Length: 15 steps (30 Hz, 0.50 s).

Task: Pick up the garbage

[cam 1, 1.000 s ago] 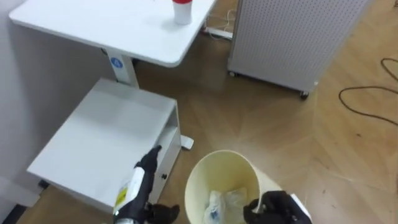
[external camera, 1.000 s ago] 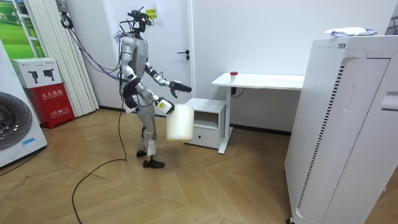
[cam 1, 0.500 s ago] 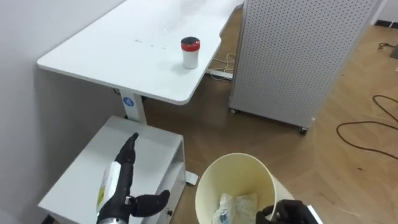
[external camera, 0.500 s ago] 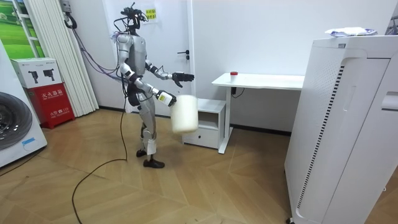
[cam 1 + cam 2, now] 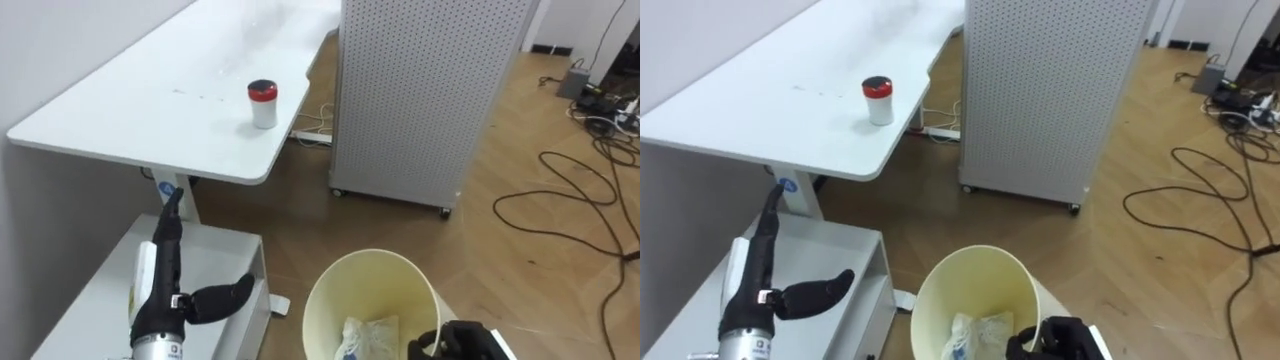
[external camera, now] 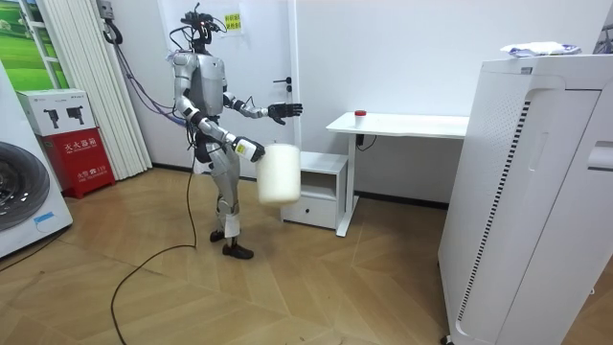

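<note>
**Left hand stretched flat toward the desk, right hand carrying the bin**

A tall white perforated unit (image 5: 430,90) stands on the wooden floor (image 5: 540,260) at the far end of the white surface (image 5: 130,115). A low white cabinet (image 5: 95,295) sits under that surface's near edge. In the room view the robot stands upright on the floor just short of this cabinet, facing the desk.

A cream bin (image 5: 372,280) hangs in front of the robot, mouth up. Its rim is gripped at the near right side by the right hand (image 5: 462,342), whose dark fingers curl over the edge. A crumpled wrapper (image 5: 365,338) of pale plastic lies at the bottom of the bin, just beside that hand.

A small red-lidded container (image 5: 262,104) stands upright on the surface, near its rounded front corner.

The left hand (image 5: 165,275) hovers over the low cabinet. Its fingers are straight and point up toward the surface's edge, its thumb sticks out to the side, and it holds nothing. The red-lidded container lies beyond its fingertips and to their right, well apart from the hand.
</note>
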### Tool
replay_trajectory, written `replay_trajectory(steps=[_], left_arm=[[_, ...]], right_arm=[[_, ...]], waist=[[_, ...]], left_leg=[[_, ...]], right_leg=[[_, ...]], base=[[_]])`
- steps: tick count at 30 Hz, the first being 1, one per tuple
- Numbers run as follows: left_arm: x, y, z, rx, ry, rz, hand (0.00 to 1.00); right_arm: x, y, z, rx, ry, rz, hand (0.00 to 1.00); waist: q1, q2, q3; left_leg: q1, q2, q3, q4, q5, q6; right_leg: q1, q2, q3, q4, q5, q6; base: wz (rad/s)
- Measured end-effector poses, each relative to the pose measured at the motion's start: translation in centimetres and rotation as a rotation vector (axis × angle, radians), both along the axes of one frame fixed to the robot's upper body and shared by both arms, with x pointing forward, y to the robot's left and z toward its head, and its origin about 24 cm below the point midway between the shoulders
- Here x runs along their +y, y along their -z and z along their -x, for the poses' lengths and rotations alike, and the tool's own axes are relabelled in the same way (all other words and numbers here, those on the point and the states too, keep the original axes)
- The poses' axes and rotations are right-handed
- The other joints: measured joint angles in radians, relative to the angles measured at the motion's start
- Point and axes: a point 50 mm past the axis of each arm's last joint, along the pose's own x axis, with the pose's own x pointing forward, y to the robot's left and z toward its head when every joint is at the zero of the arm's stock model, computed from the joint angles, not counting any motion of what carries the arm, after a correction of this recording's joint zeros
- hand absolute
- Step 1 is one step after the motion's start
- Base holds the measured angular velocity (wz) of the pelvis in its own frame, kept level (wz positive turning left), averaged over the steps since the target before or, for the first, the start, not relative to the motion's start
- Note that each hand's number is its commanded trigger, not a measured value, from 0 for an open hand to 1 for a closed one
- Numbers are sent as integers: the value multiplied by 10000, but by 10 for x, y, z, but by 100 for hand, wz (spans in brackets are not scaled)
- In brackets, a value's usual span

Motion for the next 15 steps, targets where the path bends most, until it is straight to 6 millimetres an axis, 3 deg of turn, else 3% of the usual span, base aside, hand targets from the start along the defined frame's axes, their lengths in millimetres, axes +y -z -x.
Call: replay_trajectory(steps=[2,5,7,9,11,13,15], left_arm=[[1,0,0,-15,-58,7,0],[7,-1,0,-30,-290,56,0],[8,0,1,-6,-418,276,0],[11,1,3,37,-543,298,0],[16,3,6,132,-776,320,0],[21,4,9,171,-1044,462,0],[23,2,8,76,-1174,510,0]], right_arm=[[0,0,0,-20,-20,11,100],[1,-2,-1,-115,-124,17,100],[-1,-4,-2,-168,-189,60,100],[-1,-6,-4,-260,-227,74,100],[0,-8,-5,-367,-302,98,100],[0,-10,-6,-462,-315,106,100],[-1,-12,-8,-585,-291,108,100]], waist=[[81,5,2],[168,24,14],[226,69,27],[303,63,25],[551,60,27],[527,62,26],[524,66,26]], left_leg=[[78,38,144,-4,-25,-43],[233,186,383,67,-108,-161],[431,312,414,181,-191,-302],[561,287,295,348,-207,-368],[580,299,-324,553,-196,-374],[560,294,-1294,699,-200,-379],[559,262,-1496,494,-195,-392]], right_leg=[[10,59,31,22,-4,-7],[144,64,-514,50,-80,-194],[284,163,-466,184,-249,-274],[302,236,-275,248,-373,-330],[285,383,7,216,-422,-423],[362,520,117,226,-500,-542],[325,617,198,223,-517,-592]], base=[[-22],[-18],[-9],[-25],[-54],[-29],[-10]])
